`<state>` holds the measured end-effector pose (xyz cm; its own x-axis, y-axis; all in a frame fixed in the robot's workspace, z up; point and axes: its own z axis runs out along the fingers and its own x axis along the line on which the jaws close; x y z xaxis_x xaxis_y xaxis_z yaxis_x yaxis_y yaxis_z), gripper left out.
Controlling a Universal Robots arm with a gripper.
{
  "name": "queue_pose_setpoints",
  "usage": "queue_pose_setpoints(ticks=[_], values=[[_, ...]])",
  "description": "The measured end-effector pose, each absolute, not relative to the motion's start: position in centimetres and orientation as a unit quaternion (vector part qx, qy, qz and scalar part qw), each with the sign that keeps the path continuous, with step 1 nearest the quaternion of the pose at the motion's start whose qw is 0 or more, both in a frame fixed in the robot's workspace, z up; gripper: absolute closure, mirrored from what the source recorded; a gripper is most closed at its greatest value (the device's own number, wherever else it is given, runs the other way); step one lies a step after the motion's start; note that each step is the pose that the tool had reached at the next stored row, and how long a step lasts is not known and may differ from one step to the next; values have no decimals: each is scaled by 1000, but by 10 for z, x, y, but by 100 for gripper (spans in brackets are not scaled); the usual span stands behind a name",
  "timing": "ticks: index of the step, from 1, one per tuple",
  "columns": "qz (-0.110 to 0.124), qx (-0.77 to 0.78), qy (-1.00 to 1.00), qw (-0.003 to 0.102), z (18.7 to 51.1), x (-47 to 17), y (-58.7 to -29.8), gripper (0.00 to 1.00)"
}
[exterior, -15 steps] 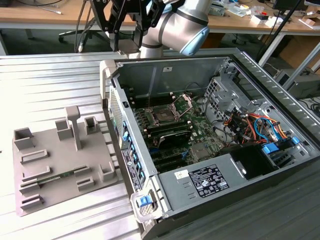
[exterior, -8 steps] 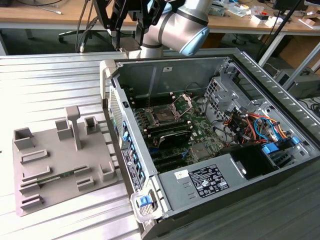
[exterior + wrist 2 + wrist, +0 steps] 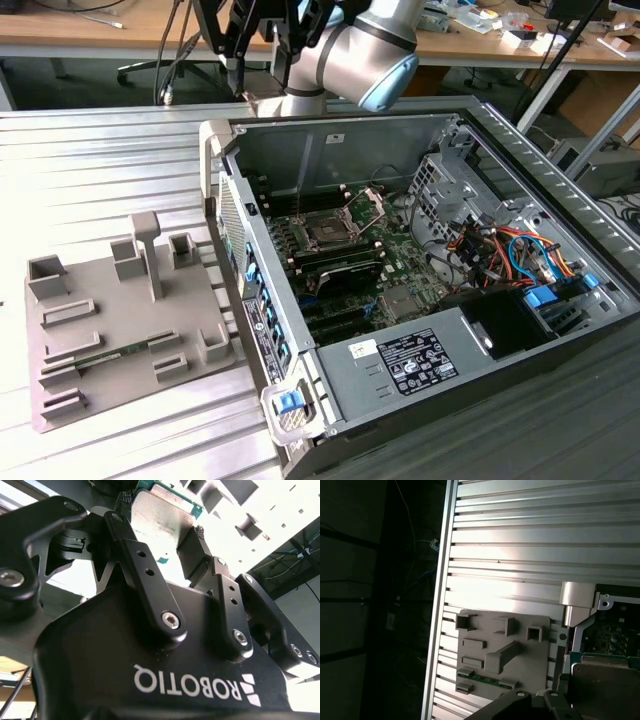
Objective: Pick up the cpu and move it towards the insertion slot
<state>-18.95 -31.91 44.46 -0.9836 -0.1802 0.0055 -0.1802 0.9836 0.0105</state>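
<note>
Claw: in the second wrist view the black claw (image 3: pixel 165 535) is seen closed on the cpu, a finger (image 3: pixel 142 572) pressed against each of two opposite edges.
Cpu: a flat square chip with a silvery metal top and a green rim, held between the fingers (image 3: pixel 160 515); in the first wrist view its metal face (image 3: pixel 607 682) is seen raised above the open computer case, clear of the desk.
Arm: in the exterior view the silver arm with a blue joint cap (image 3: pixel 365 50) is seen at the 12 o'clock edge, above the rear wall of the case.
Insertion slot: a square socket with a dark centre and a shiny frame (image 3: pixel 327 232) is set on the green motherboard inside the case, its hinged bracket (image 3: pixel 368 203) raised at about 1 o'clock from the socket.
Computer case: it is laid on its side with the panel off (image 3: pixel 330 400), at 3 o'clock from the grey tray.
Grey tray: a flat plate with raised blocks (image 3: pixel 120 330) is rested on the ribbed metal desk (image 3: pixel 100 160), just beside the case.
</note>
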Motion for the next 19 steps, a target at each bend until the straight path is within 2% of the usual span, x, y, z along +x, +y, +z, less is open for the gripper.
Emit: queue_pose_setpoints(ticks=[19], values=[[-5,90,-996,3,440,-164,-319,45]])
